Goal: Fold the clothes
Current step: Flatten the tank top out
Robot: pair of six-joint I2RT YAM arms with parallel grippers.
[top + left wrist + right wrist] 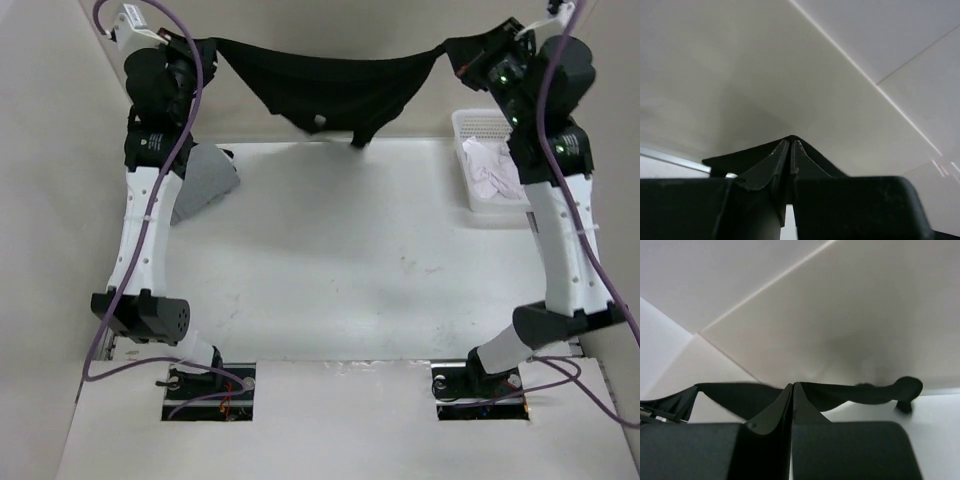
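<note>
Left gripper (207,47): clenched one end of the black top (330,85).
Right gripper (455,52): clenched the other end.
Black top: sagged between them.

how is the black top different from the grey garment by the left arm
Colour: the black top is black, the grey garment pale grey.
Pose: the black top hangs in the air, stretched between the left gripper and the right gripper, sagging in the middle; the grey garment lies folded on the table.
Hold: the black top is gripped at both ends; nothing holds the grey garment.
Both are soft cloth.
</note>
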